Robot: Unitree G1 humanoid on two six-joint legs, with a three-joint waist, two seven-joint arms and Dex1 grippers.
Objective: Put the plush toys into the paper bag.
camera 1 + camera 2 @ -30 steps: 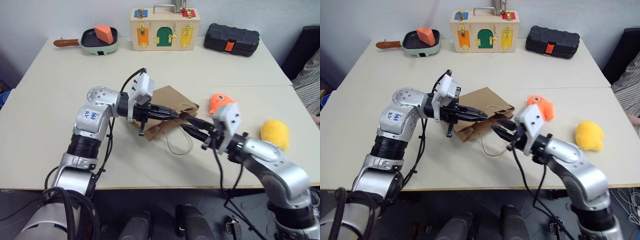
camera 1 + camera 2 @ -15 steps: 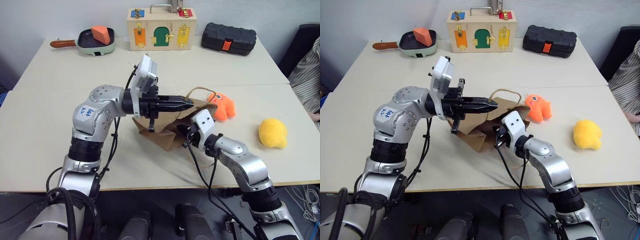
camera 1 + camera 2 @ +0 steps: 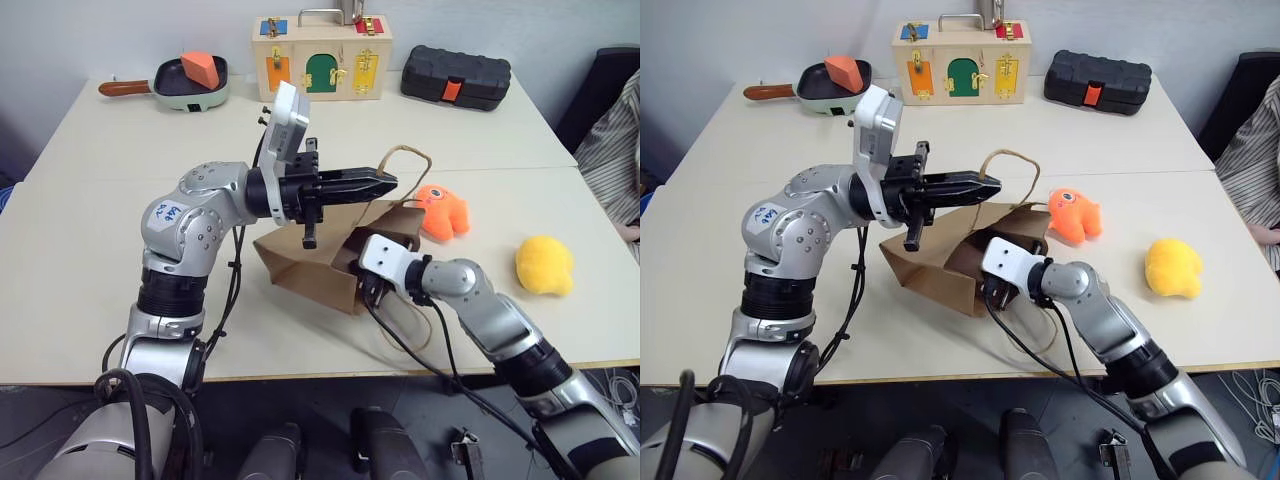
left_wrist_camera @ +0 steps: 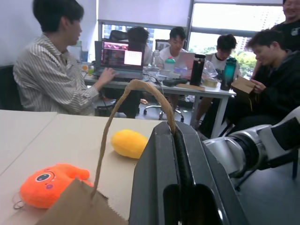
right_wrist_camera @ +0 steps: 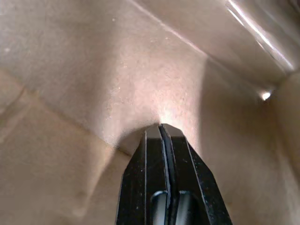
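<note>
Brown kraft paper forms the paper bag (image 3: 320,255), which is seen lying on its side near the middle of the desk (image 3: 90,230), its mouth turned toward the orange plush toy (image 3: 443,211). One twine handle (image 3: 403,160) of the bag is pinched between the closed fingers of the left gripper (image 3: 385,181) and held up above the bag's mouth, so that the upper edge of the mouth is lifted. The right gripper (image 5: 161,129) is pushed inside the bag's mouth, its fingers pressed together and touching the inner paper wall. The orange toy is found just beside the bag's mouth, on the desk. The yellow plush toy (image 3: 546,265) is placed further out past the orange one, well apart from the bag.
</note>
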